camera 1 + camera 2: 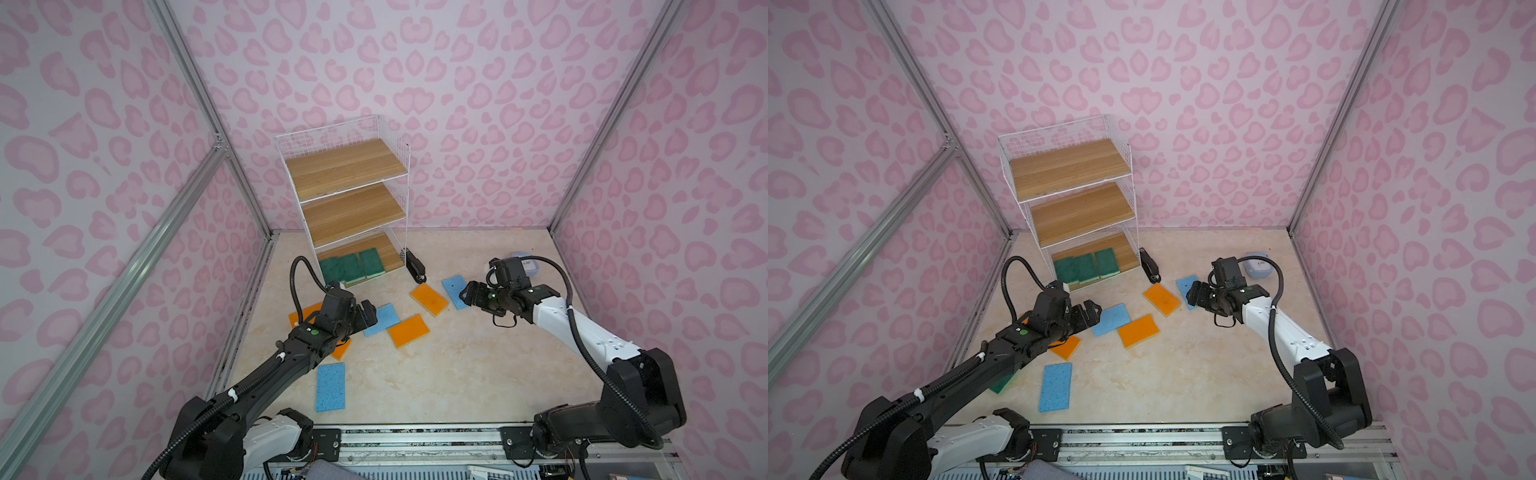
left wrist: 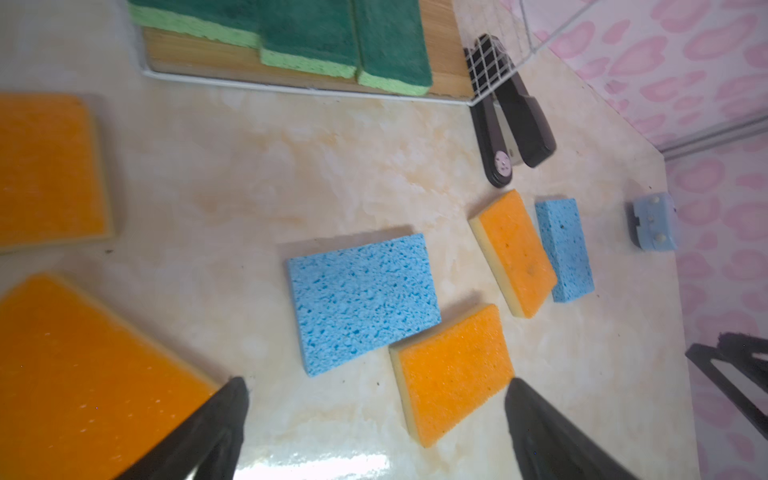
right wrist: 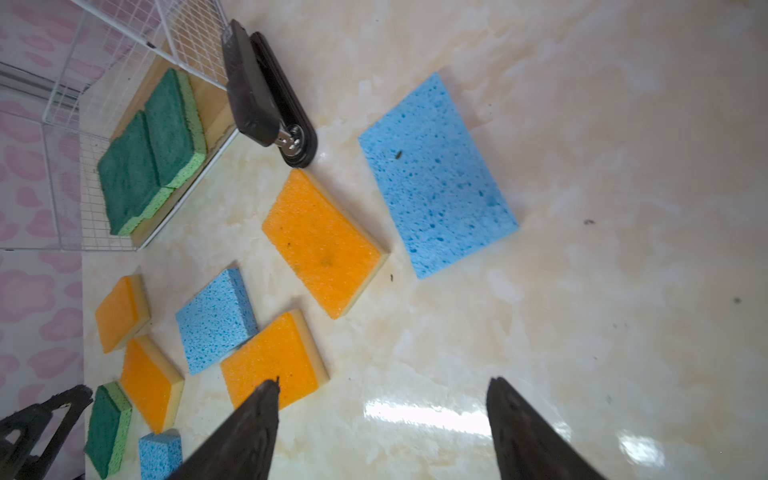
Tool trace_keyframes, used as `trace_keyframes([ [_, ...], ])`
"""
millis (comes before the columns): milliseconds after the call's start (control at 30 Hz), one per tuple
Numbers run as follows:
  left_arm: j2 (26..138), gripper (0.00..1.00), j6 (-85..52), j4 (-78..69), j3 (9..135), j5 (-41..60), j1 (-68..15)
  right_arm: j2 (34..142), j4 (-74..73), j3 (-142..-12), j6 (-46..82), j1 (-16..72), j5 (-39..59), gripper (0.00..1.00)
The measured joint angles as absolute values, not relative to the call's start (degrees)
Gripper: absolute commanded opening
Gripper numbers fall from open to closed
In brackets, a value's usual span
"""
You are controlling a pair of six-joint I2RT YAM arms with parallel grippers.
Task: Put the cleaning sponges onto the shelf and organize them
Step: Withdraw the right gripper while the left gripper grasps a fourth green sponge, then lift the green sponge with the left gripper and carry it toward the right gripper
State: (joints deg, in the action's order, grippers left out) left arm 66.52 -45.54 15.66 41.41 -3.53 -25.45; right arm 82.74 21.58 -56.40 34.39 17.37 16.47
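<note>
Marble table [image 1: 436, 386], pink-print walls [image 1: 498, 83] | shelf [image 1: 347, 166] stood upper centre in both top views, three green sponges [image 1: 352, 266] on its lowest board | blue sponges [image 1: 330, 386] and orange sponges [image 1: 408, 331] lay loose on table, mid-frame | left gripper [image 1: 368, 312] spread wide, empty, left of centre | right gripper [image 1: 466, 293] spread, empty, right of centre

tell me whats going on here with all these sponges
Two robot arms are putting sponges onto the shelf. Three green sponges already lie side by side on its bottom board; the two upper boards are bare. Four orange sponges, three blue sponges and a fourth green sponge lie loose on the table. The left arm hovers over the middle cluster, the right arm by the rightmost blue sponge, both with jaws open and empty.
</note>
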Motion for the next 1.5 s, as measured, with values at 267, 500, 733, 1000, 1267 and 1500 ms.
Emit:
trace_keyframes([
  [267,64.2,0.97,-52.8,32.2,47.0,-10.4,-15.6,87.5,11.4,-56.3,36.5,18.2,22.6,0.79],
  [500,59.8,0.98,-56.6,40.4,43.5,-12.0,-4.0,87.3,1.1,-50.8,40.4,22.3,26.8,0.74],
  [733,60.9,0.95,-56.9,42.4,40.6,-11.4,5.7,83.4,-6.2,-46.0,43.9,26.5,28.9,0.70],
  [1000,71.0,0.90,-54.7,41.3,41.4,-9.9,7.9,77.5,-8.2,-45.3,44.3,26.9,29.2,0.69],
  [1267,75.5,0.79,-54.6,37.0,38.1,-9.8,8.3,73.2,-7.0,-45.5,42.3,26.5,26.0,0.67],
  [1500,78.8,0.75,-55.1,34.1,36.6,-10.8,8.2,74.0,-6.8,-45.4,41.8,25.7,24.2,0.66],
])
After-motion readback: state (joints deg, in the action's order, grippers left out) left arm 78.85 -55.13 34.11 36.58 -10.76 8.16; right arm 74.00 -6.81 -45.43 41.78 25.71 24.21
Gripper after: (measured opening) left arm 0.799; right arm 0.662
